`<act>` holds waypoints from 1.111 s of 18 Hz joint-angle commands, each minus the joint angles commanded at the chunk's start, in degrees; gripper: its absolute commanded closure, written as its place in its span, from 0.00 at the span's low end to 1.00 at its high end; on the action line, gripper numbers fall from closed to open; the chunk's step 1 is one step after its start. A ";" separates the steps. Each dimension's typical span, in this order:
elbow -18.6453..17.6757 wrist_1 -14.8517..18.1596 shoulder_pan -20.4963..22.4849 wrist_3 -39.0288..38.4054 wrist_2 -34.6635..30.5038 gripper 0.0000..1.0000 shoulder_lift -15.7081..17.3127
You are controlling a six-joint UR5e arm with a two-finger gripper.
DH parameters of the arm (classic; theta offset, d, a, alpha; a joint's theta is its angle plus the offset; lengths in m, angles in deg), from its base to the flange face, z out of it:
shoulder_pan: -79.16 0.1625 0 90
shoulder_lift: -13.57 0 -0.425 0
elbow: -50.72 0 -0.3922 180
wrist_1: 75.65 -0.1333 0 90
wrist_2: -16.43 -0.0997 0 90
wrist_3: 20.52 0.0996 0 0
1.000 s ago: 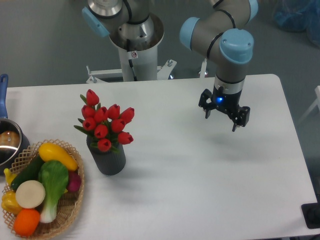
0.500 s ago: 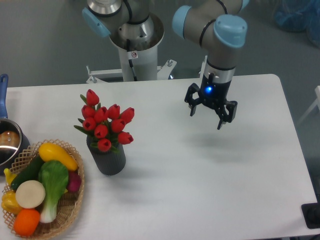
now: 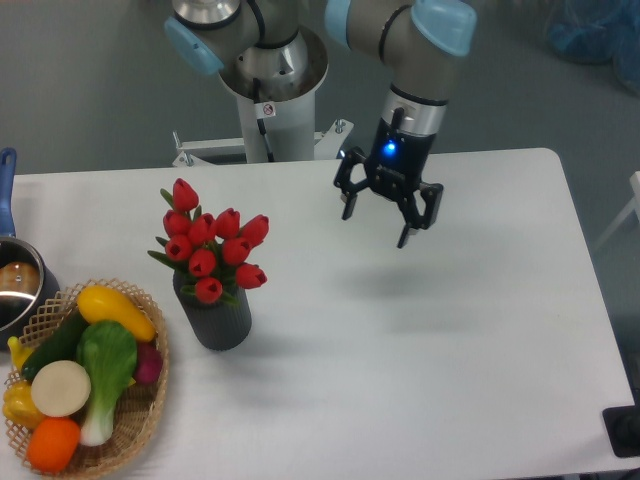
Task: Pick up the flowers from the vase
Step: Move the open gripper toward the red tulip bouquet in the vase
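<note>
Camera view, looking down from the front at a white table (image 3: 420, 350). Left of centre stands the vase (image 3: 213, 316), a short dark grey ribbed cylinder, upright. The flowers (image 3: 212, 245), a bunch of red tulip buds with green leaves, sit in its mouth, their stems hidden inside it. One bud rises above the others.

At the near left corner lies a woven wicker basket (image 3: 140, 415) filled with toy vegetables: a yellow squash (image 3: 117, 311), a white and green bok choy (image 3: 104, 370), a dark green cucumber (image 3: 55, 346), a round white slice (image 3: 60, 388), an orange piece (image 3: 52, 444) and something purple (image 3: 149, 363) against the right rim. Just behind the basket, at the left edge, a metal pot (image 3: 18, 286) with a blue handle is partly cut off; its contents are too unclear to name.

The gripper (image 3: 380, 220) hangs in the air above the table, to the right of the flowers and well apart from them. Its two black fingers (image 3: 347, 200) point downward and are spread wide, holding nothing. A blue light glows on the wrist above them. The arm's grey base (image 3: 270, 100) stands behind the table.
</note>
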 joint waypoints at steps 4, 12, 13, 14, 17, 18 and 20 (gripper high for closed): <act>-1.41 0.09 -1.05 -0.09 1.67 0.00 0.53; -1.59 0.09 -3.08 -0.09 10.00 0.00 -0.17; -1.59 0.00 -3.08 0.09 11.93 0.00 -0.26; -1.59 0.00 -3.16 0.09 13.78 0.00 -0.34; -1.59 -0.09 -3.43 0.44 17.39 0.00 -0.61; -1.50 -0.09 -3.60 0.53 18.62 0.00 -1.04; -1.50 -0.26 -4.22 0.53 21.43 0.00 -1.40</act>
